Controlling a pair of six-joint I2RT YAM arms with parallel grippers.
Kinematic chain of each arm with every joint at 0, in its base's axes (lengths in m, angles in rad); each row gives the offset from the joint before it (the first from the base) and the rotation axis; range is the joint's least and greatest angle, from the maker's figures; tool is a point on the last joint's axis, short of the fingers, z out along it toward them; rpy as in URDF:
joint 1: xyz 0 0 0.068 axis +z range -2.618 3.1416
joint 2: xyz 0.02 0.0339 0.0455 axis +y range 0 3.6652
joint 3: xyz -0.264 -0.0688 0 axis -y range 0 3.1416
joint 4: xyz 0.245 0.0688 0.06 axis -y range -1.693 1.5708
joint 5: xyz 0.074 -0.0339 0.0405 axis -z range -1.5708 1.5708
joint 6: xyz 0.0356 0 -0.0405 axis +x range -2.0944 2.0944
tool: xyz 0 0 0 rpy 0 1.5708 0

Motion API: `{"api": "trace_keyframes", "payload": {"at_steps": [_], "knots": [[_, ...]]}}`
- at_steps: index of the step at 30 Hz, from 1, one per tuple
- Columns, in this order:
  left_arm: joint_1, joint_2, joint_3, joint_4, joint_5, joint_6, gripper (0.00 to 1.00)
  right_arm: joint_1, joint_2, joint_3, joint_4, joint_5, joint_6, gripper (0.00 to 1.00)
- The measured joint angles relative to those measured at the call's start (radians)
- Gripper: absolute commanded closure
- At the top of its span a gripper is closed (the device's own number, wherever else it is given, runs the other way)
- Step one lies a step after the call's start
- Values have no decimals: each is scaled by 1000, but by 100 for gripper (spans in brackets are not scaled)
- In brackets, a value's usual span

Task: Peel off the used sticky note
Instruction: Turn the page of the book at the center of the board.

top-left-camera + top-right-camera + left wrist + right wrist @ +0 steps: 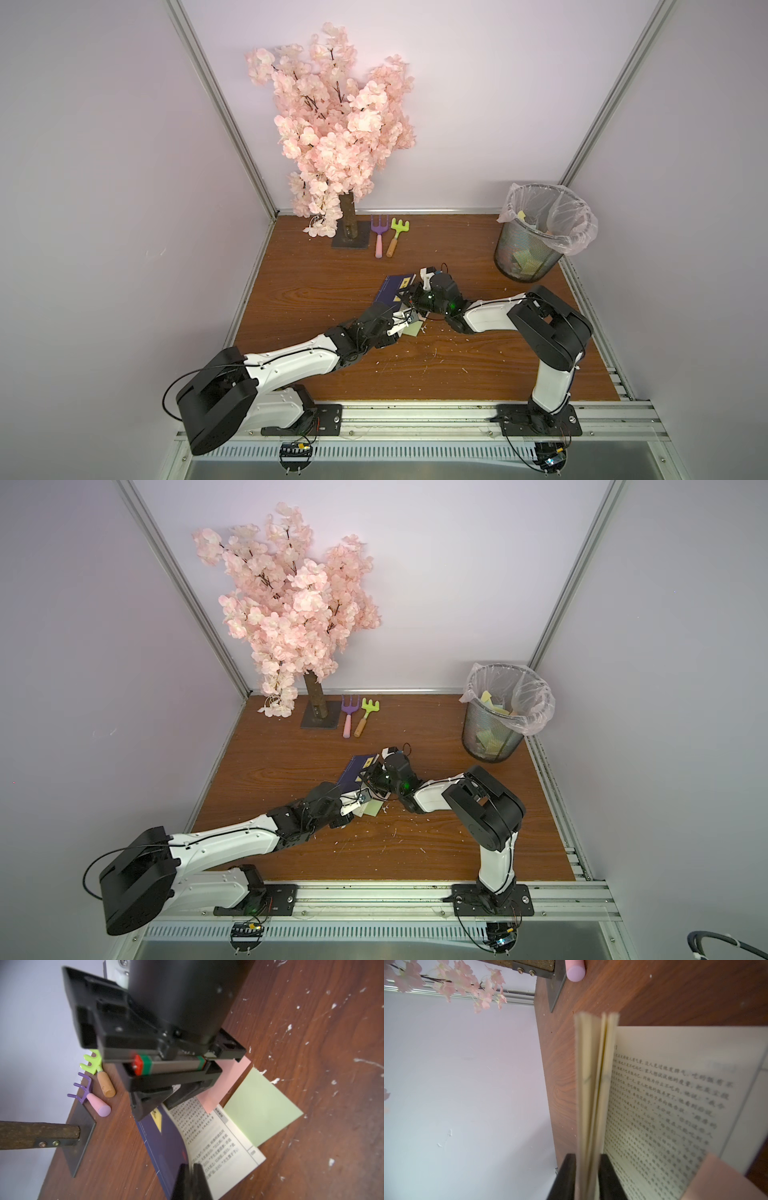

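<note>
Jaws of the left gripper (192,1167) are pressed together at the open book's (218,1142) edge; I can't tell whether they pinch a page. I see a pink sticky note (224,1086) and a green sticky note (261,1105), both flat and blank, overhanging the page. Right gripper (588,1157) clamps a sheaf of pages (591,1084).

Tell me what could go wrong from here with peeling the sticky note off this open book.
If the right gripper loosens, its upright sheaf of pages could flop over the pink sticky note. The green sticky note beside it could be grabbed instead. The left gripper is shut at the printed page edge, not on a note; pulling might tear paper.
</note>
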State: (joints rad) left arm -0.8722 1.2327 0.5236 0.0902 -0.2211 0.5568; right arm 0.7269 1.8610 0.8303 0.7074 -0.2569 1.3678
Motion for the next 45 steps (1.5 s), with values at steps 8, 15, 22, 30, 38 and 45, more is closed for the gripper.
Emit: {"api": "trace_keyframes", "payload": {"at_steps": [8, 15, 22, 30, 38, 45], "knots": [[122, 3, 74, -68, 150, -79, 98, -10, -117, -2, -151, 39, -105, 38], [217, 18, 122, -114, 338, -159, 98, -28, -248, -26, -228, 92, -191, 28], [298, 24, 121, -111, 459, -221, 98, 8, -278, -91, -281, 150, -245, 71], [307, 8, 100, -83, 505, -272, 98, 82, -217, -79, -297, 200, -275, 95], [312, 8, 97, -69, 510, -312, 98, 115, -28, -23, -256, 212, -267, 100], [377, 41, 97, -58, 573, -354, 98, 117, 0, -5, -223, 219, -241, 100]]}}
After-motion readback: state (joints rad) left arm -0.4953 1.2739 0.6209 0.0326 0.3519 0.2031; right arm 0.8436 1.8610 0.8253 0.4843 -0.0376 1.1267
